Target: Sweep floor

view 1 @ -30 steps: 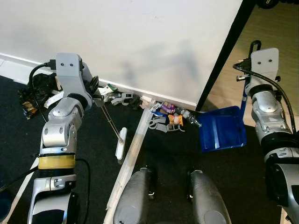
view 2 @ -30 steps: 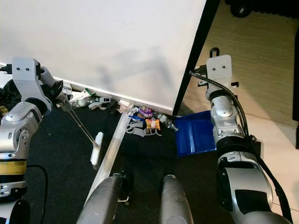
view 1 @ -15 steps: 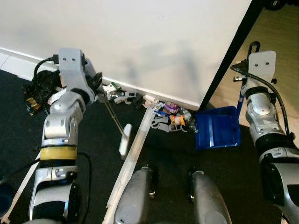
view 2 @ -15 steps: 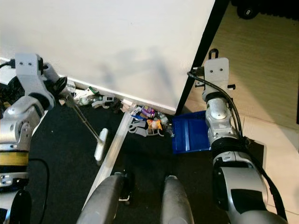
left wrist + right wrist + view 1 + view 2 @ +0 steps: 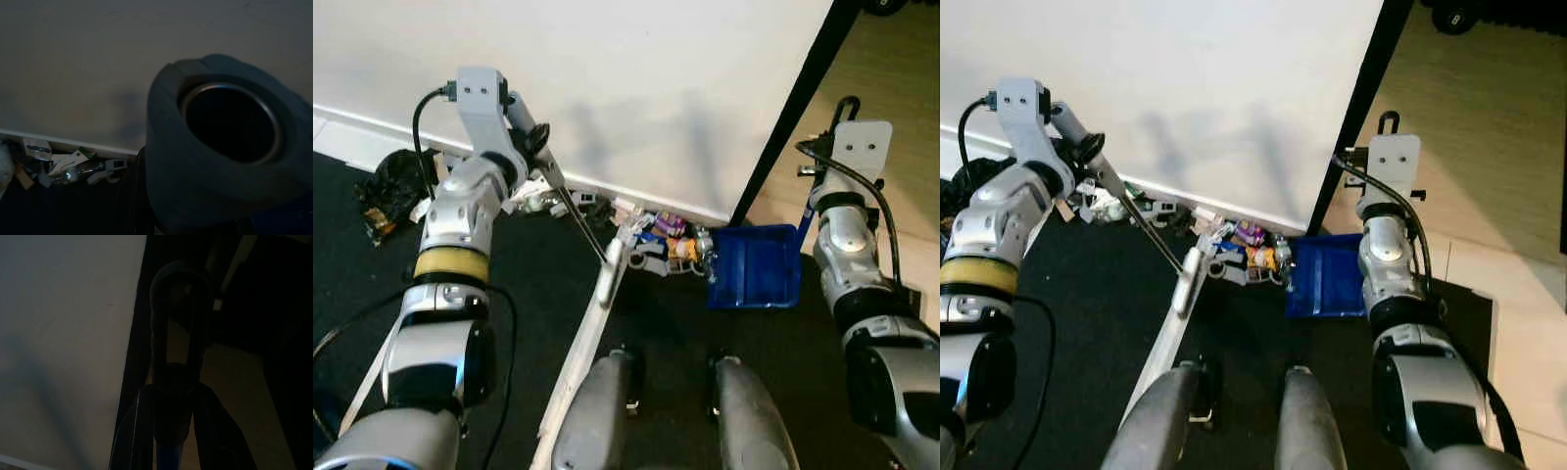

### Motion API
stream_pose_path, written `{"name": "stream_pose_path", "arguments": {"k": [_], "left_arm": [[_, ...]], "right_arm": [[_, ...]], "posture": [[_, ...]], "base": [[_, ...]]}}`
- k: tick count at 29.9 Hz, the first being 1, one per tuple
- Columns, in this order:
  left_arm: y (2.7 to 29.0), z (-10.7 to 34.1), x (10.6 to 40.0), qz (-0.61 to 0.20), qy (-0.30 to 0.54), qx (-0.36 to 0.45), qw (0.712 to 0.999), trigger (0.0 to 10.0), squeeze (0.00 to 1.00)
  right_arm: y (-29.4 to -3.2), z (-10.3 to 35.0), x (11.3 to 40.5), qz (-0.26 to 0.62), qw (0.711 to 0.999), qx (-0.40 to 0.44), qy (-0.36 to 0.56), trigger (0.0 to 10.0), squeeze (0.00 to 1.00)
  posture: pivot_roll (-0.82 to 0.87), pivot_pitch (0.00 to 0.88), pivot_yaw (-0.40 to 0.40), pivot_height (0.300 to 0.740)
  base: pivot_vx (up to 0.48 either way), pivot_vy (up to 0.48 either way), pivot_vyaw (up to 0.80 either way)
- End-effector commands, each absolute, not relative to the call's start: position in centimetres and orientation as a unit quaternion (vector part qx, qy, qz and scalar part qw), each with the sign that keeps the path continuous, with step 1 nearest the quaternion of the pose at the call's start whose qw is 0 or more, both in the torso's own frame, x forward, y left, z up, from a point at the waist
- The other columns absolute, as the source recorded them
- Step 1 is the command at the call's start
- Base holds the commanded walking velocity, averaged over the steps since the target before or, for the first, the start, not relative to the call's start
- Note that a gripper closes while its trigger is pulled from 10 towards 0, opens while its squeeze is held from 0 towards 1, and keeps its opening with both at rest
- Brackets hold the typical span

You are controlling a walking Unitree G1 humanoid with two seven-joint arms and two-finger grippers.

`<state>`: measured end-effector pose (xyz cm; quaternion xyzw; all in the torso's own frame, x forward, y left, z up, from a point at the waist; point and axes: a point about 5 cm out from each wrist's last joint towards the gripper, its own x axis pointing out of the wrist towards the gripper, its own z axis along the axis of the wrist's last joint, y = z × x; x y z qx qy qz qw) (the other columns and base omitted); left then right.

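Observation:
A thin metal broom handle (image 5: 578, 211) slants down from my left gripper (image 5: 540, 149), which is shut on it close to the wall. Its white head (image 5: 607, 276) rests on the dark floor just left of a litter pile (image 5: 671, 243) of wrappers, a small bottle and grey bits. The handle's hollow end (image 5: 230, 122) looms large in the left wrist view. A blue dustpan (image 5: 756, 266) lies flat against the pile's right side. My right gripper (image 5: 172, 391) is shut on the dustpan's upright handle, whose black loop (image 5: 847, 103) sticks up above the wrist.
More litter (image 5: 543, 201) lies along the skirting, and a black bag (image 5: 391, 181) sits at the far left. A long white strip (image 5: 573, 367) runs across the dark floor toward my legs (image 5: 597, 416). A black post (image 5: 793, 108) ends the wall; wooden floor (image 5: 901, 117) lies beyond.
The left arm has swung the broom head to the right, up to the white strip near the pile. The right arm has slid the dustpan left against the litter.

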<state>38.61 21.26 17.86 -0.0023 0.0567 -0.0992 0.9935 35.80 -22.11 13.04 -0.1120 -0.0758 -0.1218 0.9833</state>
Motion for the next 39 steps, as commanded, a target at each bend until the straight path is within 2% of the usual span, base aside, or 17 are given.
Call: {"name": "stream_pose_path", "arguments": {"k": [1,6,12,18,32,39], "left_arm": [[22.7,17.8,38.6,-0.079,0.056,0.006,0.995,10.0,0.00],[23.1,17.4,39.1,-0.040,0.051,-0.024,0.998,10.0,0.00],[22.9,17.1,39.2,-0.034,0.040,0.034,0.998,10.0,0.00],[23.0,18.2,39.7,-0.016,0.020,0.047,0.999,10.0,0.00],[19.2,19.1,40.9,-0.042,0.010,0.028,0.999,10.0,0.00],[18.1,18.9,41.0,-0.043,0.014,-0.009,0.999,10.0,0.00]], "right_arm": [[-21.6,12.1,35.4,-0.114,0.985,-0.110,-0.069,10.0,0.00],[-21.2,11.3,35.2,-0.102,0.987,-0.115,-0.055,10.0,0.00],[-21.4,10.9,35.1,-0.112,0.988,-0.094,-0.045,10.0,0.00],[-21.7,10.7,35.0,-0.116,0.990,-0.076,-0.038,10.0,0.00],[-20.9,12.0,35.5,-0.091,0.991,-0.076,-0.069,10.0,0.00],[-20.8,12.6,35.5,-0.088,0.990,-0.075,-0.083,10.0,0.00]], "posture": [[0.04,0.239,0.148,0.740],[0.03,0.256,0.147,0.740],[0.01,0.283,0.157,0.740],[0.01,0.297,0.170,0.740],[-0.06,0.336,0.203,0.740],[-0.09,0.362,0.220,0.740]], "base": [[0.000,0.000,0.00],[0.000,0.000,0.00],[0.000,0.000,0.00],[0.000,0.000,0.00],[0.000,0.000,0.00],[0.000,0.000,0.00]]}}
